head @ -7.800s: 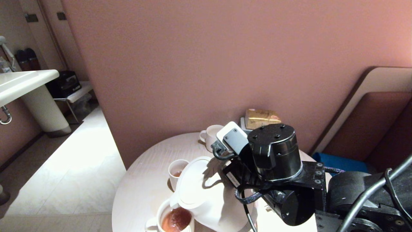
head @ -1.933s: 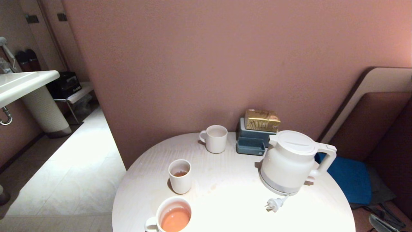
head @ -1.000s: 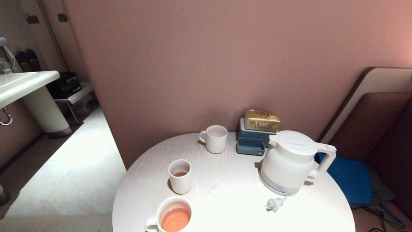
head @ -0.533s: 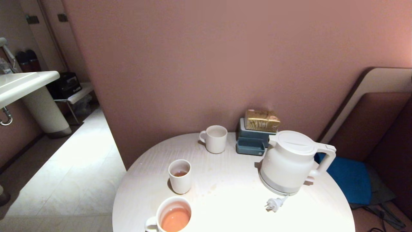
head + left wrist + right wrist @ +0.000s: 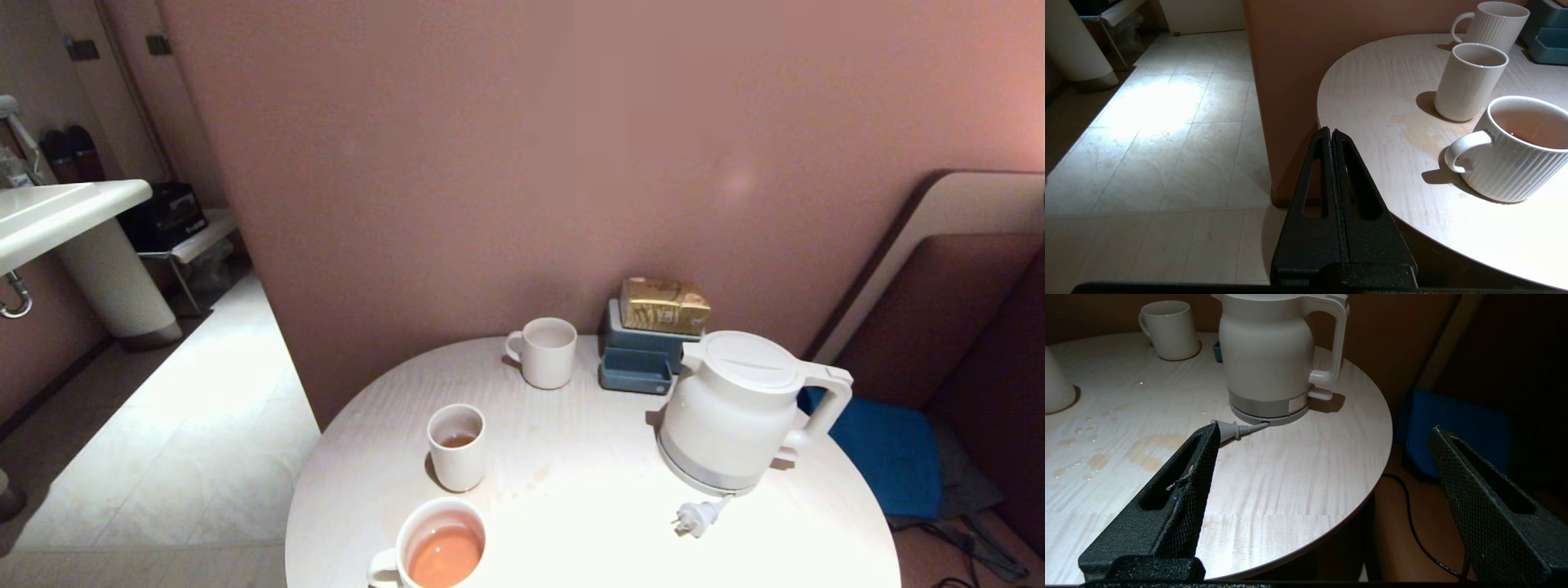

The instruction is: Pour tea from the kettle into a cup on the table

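Observation:
The white kettle (image 5: 731, 412) stands upright on the right side of the round pale table (image 5: 588, 523), lid on, its short cord and plug (image 5: 695, 517) lying in front of it. A ribbed white cup (image 5: 437, 545) at the table's front left holds orange-brown tea (image 5: 445, 555). Neither arm shows in the head view. My right gripper (image 5: 1325, 433) is open and empty, back at the table's front right edge, with the kettle (image 5: 1274, 359) well ahead of it. My left gripper (image 5: 1331, 132) is shut and empty, parked off the table's left edge beside the tea cup (image 5: 1521, 149).
A plain white cup (image 5: 457, 445) with a little tea stands behind the full one, and an empty ribbed cup (image 5: 545, 351) sits at the back. A blue holder with a gold box (image 5: 653, 335) is against the wall. Tea stains (image 5: 1147, 449) mark the tabletop.
Since the oldest frame the right arm has set the kettle down upright on the right and withdrawn from the head view. Over the last two seconds nothing on the table has moved.

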